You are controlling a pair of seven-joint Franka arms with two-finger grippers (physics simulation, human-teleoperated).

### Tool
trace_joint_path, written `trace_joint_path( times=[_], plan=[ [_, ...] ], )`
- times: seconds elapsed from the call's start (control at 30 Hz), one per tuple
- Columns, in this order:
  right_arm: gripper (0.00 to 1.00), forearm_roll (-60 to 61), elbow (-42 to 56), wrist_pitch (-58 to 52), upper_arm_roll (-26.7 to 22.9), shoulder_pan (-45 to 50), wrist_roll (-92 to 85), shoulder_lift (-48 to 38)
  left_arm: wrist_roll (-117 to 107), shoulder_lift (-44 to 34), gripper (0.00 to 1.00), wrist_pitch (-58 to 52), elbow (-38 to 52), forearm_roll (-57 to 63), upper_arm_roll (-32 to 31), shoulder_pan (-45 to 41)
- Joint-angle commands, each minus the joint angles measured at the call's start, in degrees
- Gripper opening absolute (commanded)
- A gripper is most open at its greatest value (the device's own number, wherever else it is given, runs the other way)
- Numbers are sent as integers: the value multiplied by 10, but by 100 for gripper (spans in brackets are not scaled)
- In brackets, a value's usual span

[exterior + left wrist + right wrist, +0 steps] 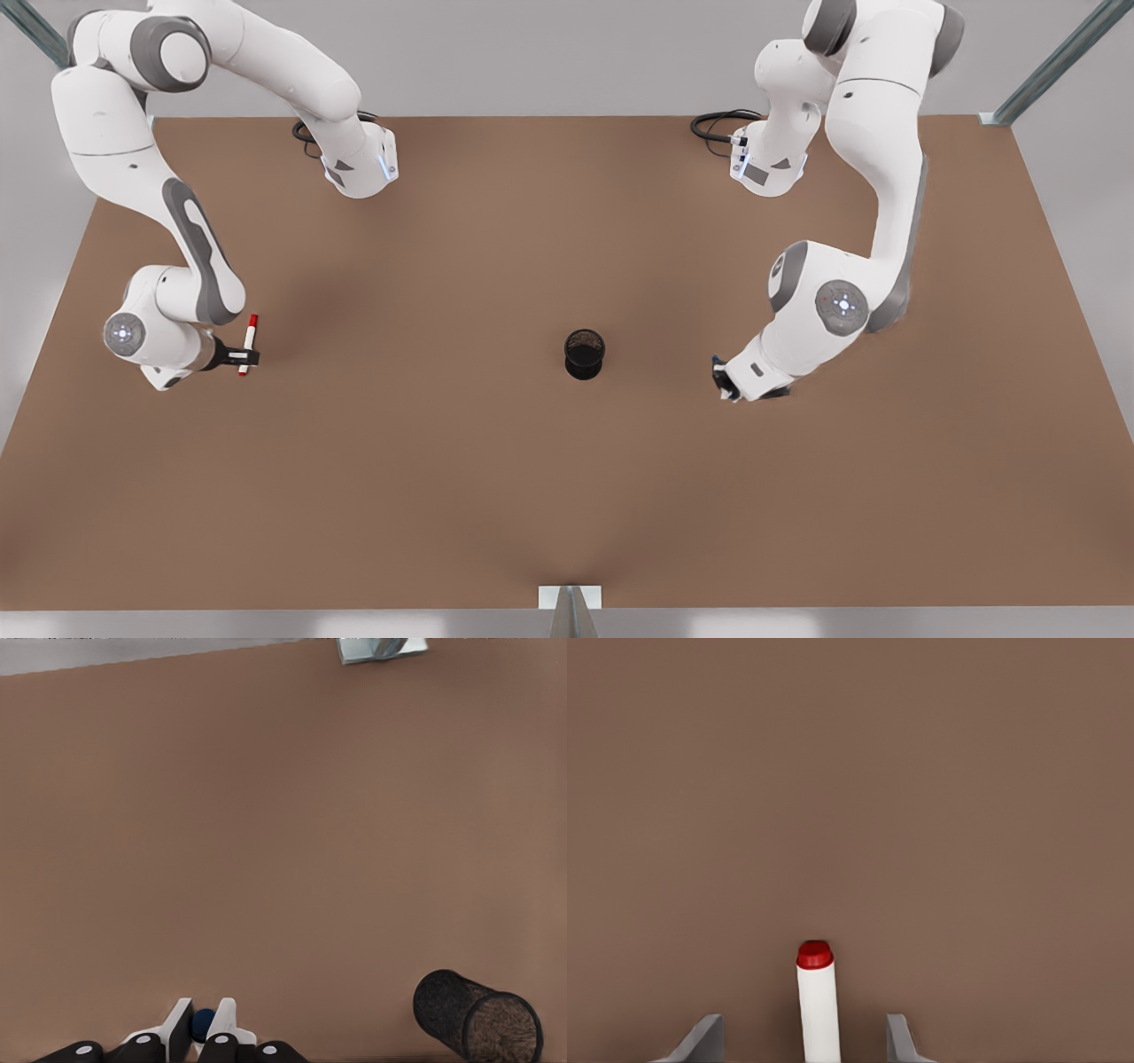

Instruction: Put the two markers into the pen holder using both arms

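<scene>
The black mesh pen holder [585, 353] stands upright mid-table, also seen in the left wrist view [477, 1026]. My left gripper [723, 379] is at the front view's right, a little way from the holder. It is shut on the blue-capped marker [718, 364], whose cap [204, 1022] shows between the fingers [181, 1026]. At the front view's left, my right gripper [241, 358] is open and straddles the red-capped marker [250, 338]. That marker [818, 1005] lies between the spread fingers [702, 1038], touching neither.
The brown table [443, 478] spreads wide around the holder. A metal bracket [570, 598] sits at its near edge, also in the left wrist view [381, 649]. Both arm bases with black cables [719, 124] stand along the far edge.
</scene>
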Motion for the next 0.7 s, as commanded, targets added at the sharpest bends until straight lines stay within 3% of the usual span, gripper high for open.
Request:
trace_joint_path(
  times=[0.0, 0.13, 0.23, 0.37, 0.53, 0.57, 0.67],
  plan=[
    [70, -5, -1, 12, 0, 0, -4, 3, -244, -12, 21, -36, 3, -25, -10, -23],
    [54, -5, -9, 12, 0, 0, -4, 3, -258, -45, 21, -35, -12, -79, -22, -49],
    [51, -5, -12, 13, 0, -4, -4, 4, -257, -38, 21, 4, -12, -105, -21, -72],
    [49, -6, -19, 24, 0, -12, -5, 7, -263, -16, 21, 91, -10, -98, -19, -109],
    [28, -6, -19, 23, 0, -12, -5, 7, -243, -17, 21, 180, -49, -42, -20, -129],
    [25, -6, -18, 20, 3, -12, -5, 2, -234, -18, 21, 244, -80, -43, -20, -137],
    [21, -6, -18, 16, 5, -12, -4, -5, -251, -14, 21, 275, -85, -48, -21, -145]
  ],
)
